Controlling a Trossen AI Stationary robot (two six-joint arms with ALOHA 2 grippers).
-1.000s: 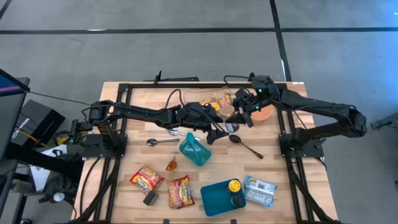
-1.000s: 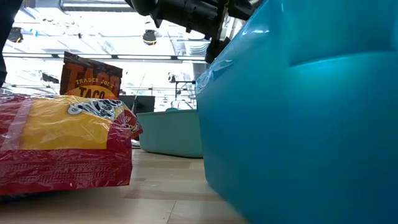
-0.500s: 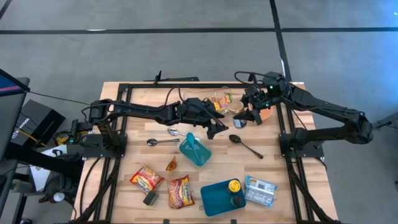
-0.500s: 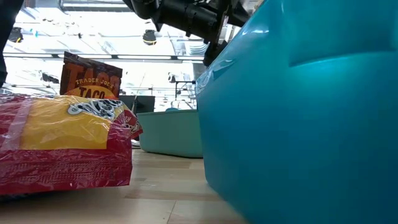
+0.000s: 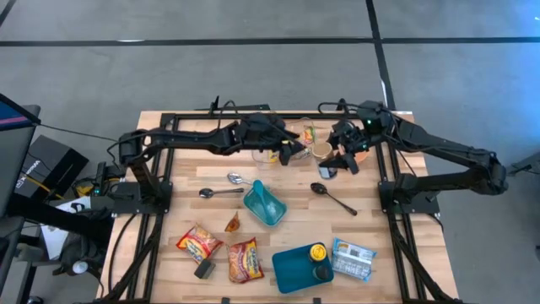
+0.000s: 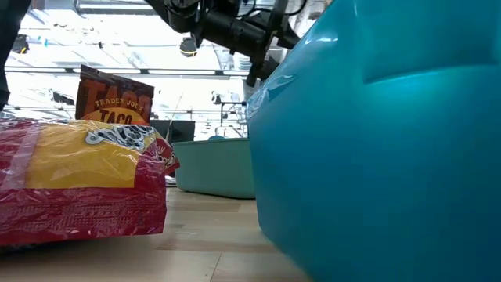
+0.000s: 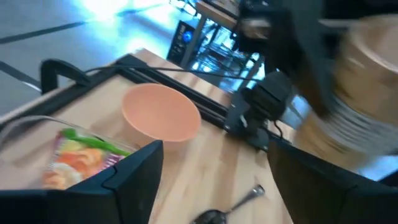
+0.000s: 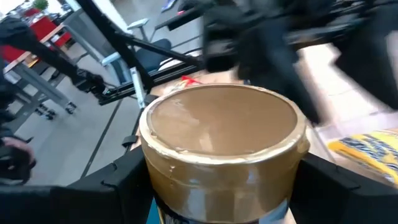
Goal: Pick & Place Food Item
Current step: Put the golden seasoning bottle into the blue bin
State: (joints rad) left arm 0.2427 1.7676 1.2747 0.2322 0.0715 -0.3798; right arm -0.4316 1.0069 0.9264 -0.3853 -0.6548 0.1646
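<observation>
- Between the right tool's (image 5: pixel 331 158) fingers sits a tan-lidded food cup (image 8: pixel 222 146), clamped at its sides; the right wrist view shows its flat lid filling the gap between the two dark fingers (image 8: pixel 127 180).
- Right tool with the cup is raised above the far part of the desk (image 5: pixel 194 181), close to the orange bowl (image 7: pixel 161 113), which lies just beyond it.
- Left tool (image 5: pixel 287 152) stands just beside the right tool, fingers apart and holding nothing; its wrist view looks past them at the orange bowl and a colourful food packet (image 7: pixel 78 155).
- Black spoon (image 5: pixel 332 196) lies on the desk on the near side of the right tool.
- Teal container (image 5: pixel 264 203) and a metal spoon (image 5: pixel 220 192) lie nearer the front than the left tool.
- Red noodle packets (image 5: pixel 221 251), a blue tray (image 5: pixel 295 268) and a blue-white packet (image 5: pixel 353 258) lie well apart from both tools, at the desk's front.
</observation>
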